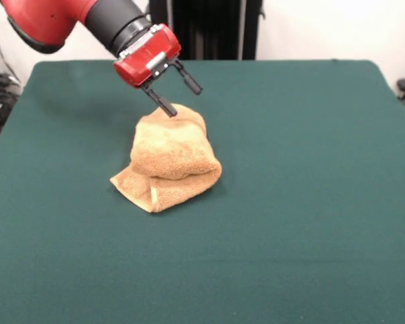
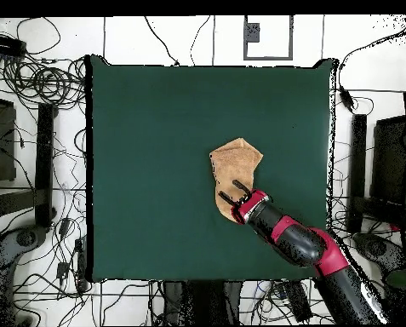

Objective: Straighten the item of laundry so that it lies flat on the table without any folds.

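Reaching down from the upper left of the front view, the red and black arm (image 1: 88, 20) tilts its gripper (image 1: 181, 99) over the towel (image 1: 169, 158). Both black fingers (image 1: 189, 79) stand spread apart and hold nothing; both tips hang free above the towel. Towel sits bunched and folded over itself, left of centre on the green table (image 1: 310, 202). Overhead, the gripper (image 2: 234, 191) overlaps the towel's (image 2: 235, 162) lower end.

No readable text, label, brand, number or sign shows in either view.
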`<state>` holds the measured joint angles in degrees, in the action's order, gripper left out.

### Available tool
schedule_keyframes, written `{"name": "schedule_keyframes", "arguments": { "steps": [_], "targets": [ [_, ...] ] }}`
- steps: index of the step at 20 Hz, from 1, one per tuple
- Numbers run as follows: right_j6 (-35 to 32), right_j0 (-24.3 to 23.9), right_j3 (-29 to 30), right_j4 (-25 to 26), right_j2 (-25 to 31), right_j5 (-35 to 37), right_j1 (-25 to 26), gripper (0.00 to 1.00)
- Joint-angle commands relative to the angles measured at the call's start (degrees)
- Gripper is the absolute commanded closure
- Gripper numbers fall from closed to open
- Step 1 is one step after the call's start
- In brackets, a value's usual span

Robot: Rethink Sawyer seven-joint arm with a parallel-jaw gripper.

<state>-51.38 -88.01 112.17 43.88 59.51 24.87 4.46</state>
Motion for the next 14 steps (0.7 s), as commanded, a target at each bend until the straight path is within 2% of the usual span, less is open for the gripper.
{"name": "schedule_keyframes", "arguments": {
  "steps": [1, 6, 9, 14],
  "targets": [
    [-35.0, 15.8, 3.0, -3.0, -14.9, -14.8, -22.5, 0.00],
    [-33.7, 17.1, 4.2, -8.8, -16.9, -15.8, -25.1, 0.00],
    [-31.9, 17.1, 1.1, -12.2, -20.5, -13.4, -24.2, 0.00],
    [-24.8, 15.1, -4.1, -13.2, -22.3, -8.0, -21.4, 0.00]
  ]
}}
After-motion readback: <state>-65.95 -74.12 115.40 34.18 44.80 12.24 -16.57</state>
